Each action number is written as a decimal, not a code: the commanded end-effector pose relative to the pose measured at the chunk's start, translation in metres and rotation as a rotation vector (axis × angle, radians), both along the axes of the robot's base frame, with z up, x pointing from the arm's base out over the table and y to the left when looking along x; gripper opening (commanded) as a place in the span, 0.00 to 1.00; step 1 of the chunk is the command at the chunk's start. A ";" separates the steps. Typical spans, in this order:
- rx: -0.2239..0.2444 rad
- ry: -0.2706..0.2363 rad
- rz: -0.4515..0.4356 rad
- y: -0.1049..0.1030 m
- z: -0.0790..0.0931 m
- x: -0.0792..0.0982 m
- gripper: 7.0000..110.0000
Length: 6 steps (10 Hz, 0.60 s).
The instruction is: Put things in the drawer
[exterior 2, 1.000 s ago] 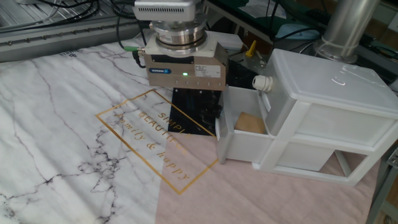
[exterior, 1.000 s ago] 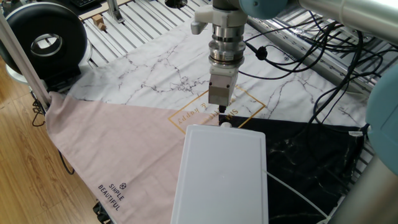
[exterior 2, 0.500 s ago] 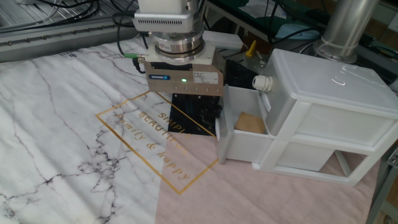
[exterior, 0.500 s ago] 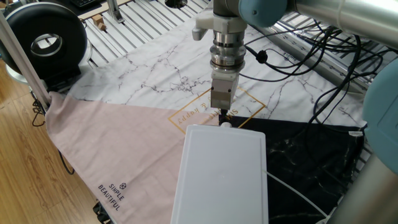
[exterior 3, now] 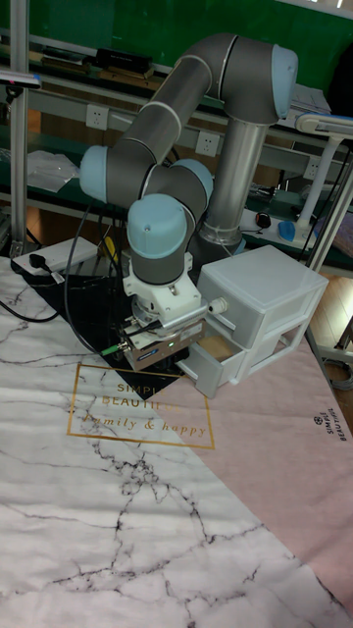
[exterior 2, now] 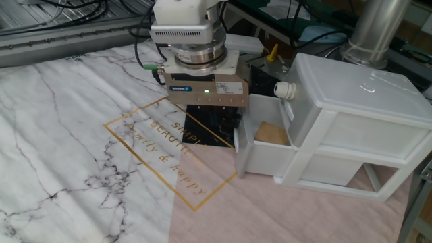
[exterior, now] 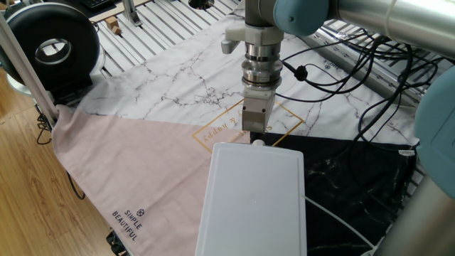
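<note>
The white smooth plastic drawer unit (exterior 2: pixel 351 128) has its lower drawer pulled open; a small light-brown wooden cube (exterior 2: pixel 271 133) lies inside. My gripper (exterior 2: pixel 210 128) hovers at its nine o'clock; grip state unclear.

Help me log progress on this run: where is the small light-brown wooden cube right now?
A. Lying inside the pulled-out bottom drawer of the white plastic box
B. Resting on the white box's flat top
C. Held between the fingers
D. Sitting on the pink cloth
A: the small light-brown wooden cube lies inside the open top drawer of the white plastic drawer box, beside the gripper.
</note>
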<state>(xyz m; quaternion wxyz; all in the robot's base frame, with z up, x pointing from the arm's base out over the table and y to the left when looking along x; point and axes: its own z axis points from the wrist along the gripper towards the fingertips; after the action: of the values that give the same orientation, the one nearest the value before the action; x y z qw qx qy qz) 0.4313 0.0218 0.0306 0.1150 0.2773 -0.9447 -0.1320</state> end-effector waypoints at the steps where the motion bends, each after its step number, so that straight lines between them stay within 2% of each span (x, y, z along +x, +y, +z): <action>1: 0.036 0.014 -0.014 0.009 0.003 -0.003 0.00; 6: 0.062 0.037 -0.023 0.017 0.007 -0.008 0.00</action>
<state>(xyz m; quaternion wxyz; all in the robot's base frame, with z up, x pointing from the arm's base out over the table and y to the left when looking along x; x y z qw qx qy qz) 0.4239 0.0329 0.0340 0.1226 0.2719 -0.9417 -0.1555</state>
